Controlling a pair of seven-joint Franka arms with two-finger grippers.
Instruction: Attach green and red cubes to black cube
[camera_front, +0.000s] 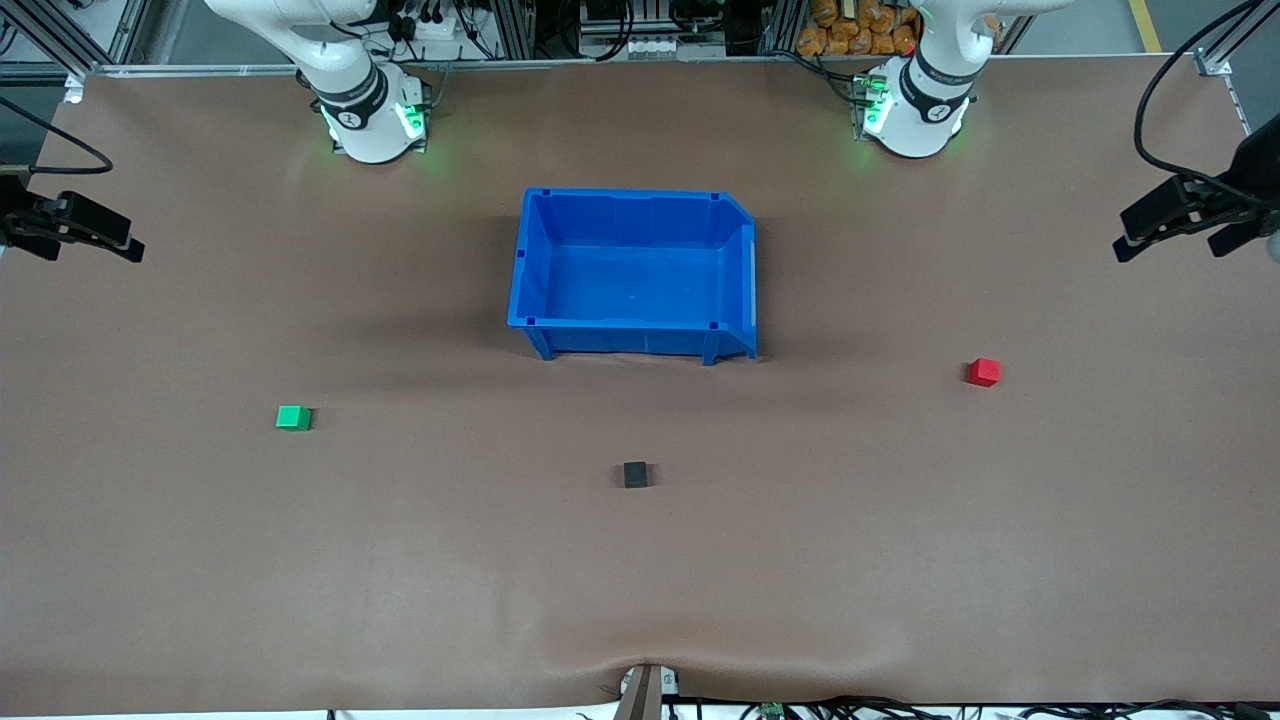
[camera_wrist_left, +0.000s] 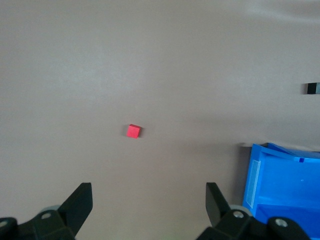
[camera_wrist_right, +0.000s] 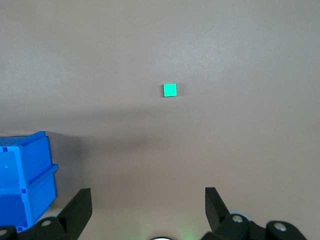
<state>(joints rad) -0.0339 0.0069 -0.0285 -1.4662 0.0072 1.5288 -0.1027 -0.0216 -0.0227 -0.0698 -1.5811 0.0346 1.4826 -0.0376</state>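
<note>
While both arms waited raised at the table's ends, the black cube lay nearer the camera than the blue bin. Left gripper: spread wide, red cube well clear. Right gripper: spread wide, green cube well clear.

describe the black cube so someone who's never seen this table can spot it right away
Start at the blue bin in the middle of the table. The black cube sits alone on the bare surface, nearer to the front camera than the bin. It matches the green cube and red cube in size, but it is matte black and lies between them.
</note>
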